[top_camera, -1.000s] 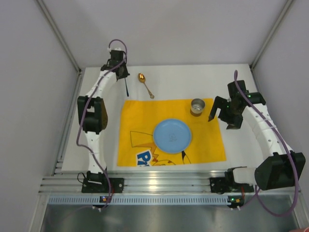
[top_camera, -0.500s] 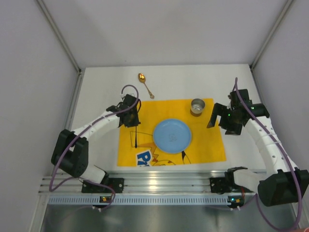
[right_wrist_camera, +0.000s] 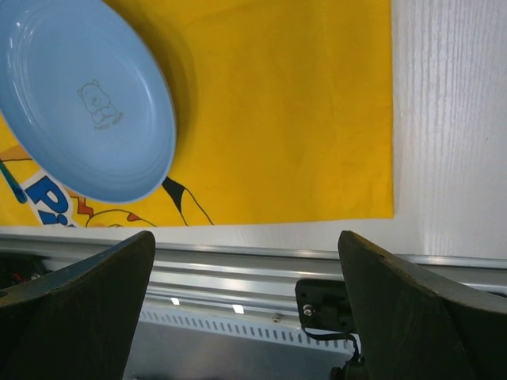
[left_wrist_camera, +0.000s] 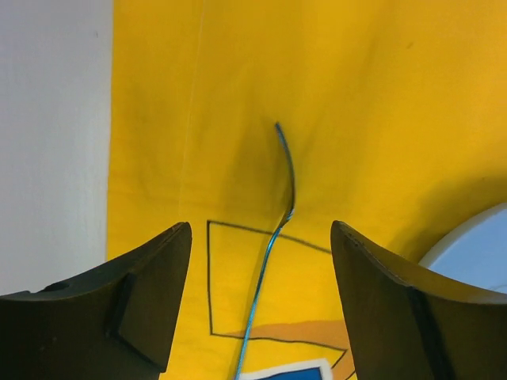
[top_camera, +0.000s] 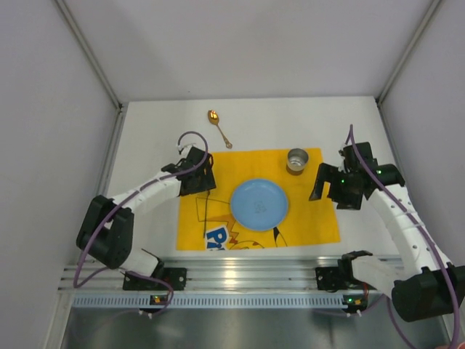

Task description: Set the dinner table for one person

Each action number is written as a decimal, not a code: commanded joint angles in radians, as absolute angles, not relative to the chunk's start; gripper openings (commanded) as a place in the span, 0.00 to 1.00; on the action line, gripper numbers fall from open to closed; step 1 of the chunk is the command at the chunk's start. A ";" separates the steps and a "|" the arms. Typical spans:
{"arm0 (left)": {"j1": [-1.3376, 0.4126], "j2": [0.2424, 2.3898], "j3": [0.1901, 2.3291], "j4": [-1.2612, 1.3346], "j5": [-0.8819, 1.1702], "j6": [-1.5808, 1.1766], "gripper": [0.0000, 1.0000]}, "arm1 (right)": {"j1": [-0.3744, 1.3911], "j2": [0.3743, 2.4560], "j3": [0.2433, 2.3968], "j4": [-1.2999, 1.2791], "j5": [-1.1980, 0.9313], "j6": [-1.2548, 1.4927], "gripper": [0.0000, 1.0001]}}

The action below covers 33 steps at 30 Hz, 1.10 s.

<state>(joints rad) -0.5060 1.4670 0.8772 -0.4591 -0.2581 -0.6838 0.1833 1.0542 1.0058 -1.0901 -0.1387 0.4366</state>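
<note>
A thin blue utensil (left_wrist_camera: pixel 268 245) lies on the yellow placemat (top_camera: pixel 320 218), just left of the round blue plate (top_camera: pixel 259 203). My left gripper (left_wrist_camera: pixel 260 237) hangs low over it, open, a jaw on either side and neither touching it. From above, this gripper (top_camera: pixel 200 186) is over the mat's left part. My right gripper (top_camera: pixel 330 193) hovers wide open and holding nothing over the mat's right edge. A metal cup (top_camera: pixel 297 161) stands on the mat's far right corner. A bronze spoon (top_camera: pixel 218 127) lies on the white dinner table (top_camera: pixel 145 145) behind the mat.
The ribbed aluminium rail (top_camera: pixel 240 273) runs along the near edge, with both arm bases bolted to it. Grey walls close in the left, right and back sides. In the right wrist view the plate (right_wrist_camera: pixel 87 103) is at upper left and the rail (right_wrist_camera: pixel 238 269) lies below.
My left arm carried the thin utensil from the far left of the table to the mat beside the plate, then opened and let it go. The right gripper drifted slightly nearer.
</note>
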 commanded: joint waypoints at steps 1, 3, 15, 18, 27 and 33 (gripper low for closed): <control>-0.506 1.479 1.012 -0.431 -0.380 -0.655 0.78 | 0.198 1.037 1.014 -1.091 -0.118 0.416 1.00; -0.499 1.532 1.110 -0.384 -0.393 -0.600 0.80 | 0.196 1.043 1.022 -1.095 -0.100 0.413 1.00; -0.451 2.445 2.271 -0.630 -0.488 -0.592 0.71 | 0.189 1.132 1.147 -1.132 -0.005 0.384 1.00; -0.427 2.555 2.410 -0.638 -0.514 -0.600 0.70 | 0.183 1.157 1.169 -1.147 0.060 0.376 1.00; -0.338 2.632 2.408 -0.601 -0.451 -0.640 0.63 | 0.143 1.270 1.196 -1.141 0.086 0.359 1.00; -0.293 2.675 2.436 -0.626 -0.374 -0.681 0.36 | 0.126 1.339 1.226 -1.124 0.063 0.356 1.00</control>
